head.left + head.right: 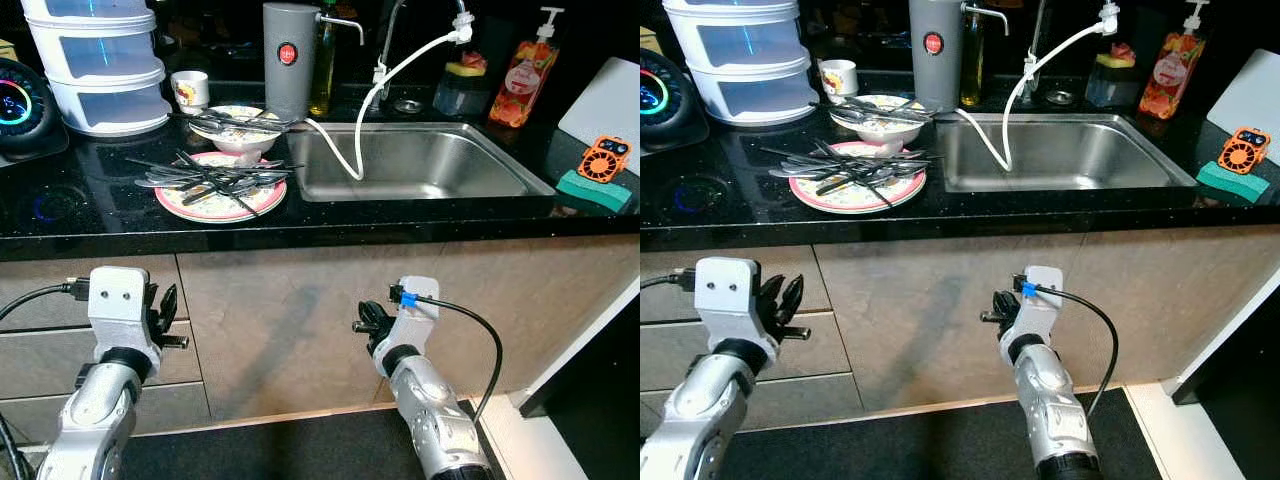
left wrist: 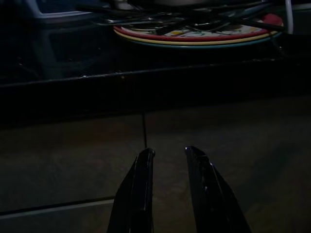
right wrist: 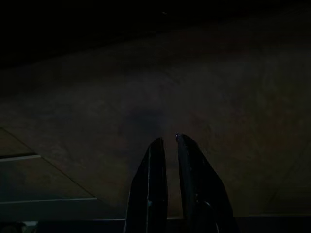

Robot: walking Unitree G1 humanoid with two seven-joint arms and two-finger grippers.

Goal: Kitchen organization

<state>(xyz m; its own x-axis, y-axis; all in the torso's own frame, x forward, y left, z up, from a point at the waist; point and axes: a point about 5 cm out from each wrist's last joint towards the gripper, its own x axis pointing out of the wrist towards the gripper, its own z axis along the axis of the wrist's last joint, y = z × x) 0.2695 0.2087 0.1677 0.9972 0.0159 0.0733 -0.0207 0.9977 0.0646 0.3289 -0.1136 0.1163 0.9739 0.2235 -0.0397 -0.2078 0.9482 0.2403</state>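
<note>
Starting nearest you: both grippers hang low in front of the cabinet fronts, below the counter edge. Your left gripper has its fingers slightly parted, with nothing between them. Your right gripper has its fingers almost together, only a thin slit showing, and it too is empty.

Next up is the black counter. Near its front edge sits a plate with a heap of cutlery strewn across it, most handles lying roughly left to right along the counter. Just behind the plate a bowl carries more cutlery. Right of both is the sink, with a white hose drooping into it.

Farthest back stand a drawer unit, a cup, a grey dispenser and a soap bottle.

Judgement: the plate lies above and forward of the left gripper, slightly to its right, and it is nearer that arm than the right. Expect the left arm to rise over the counter edge first.
</note>
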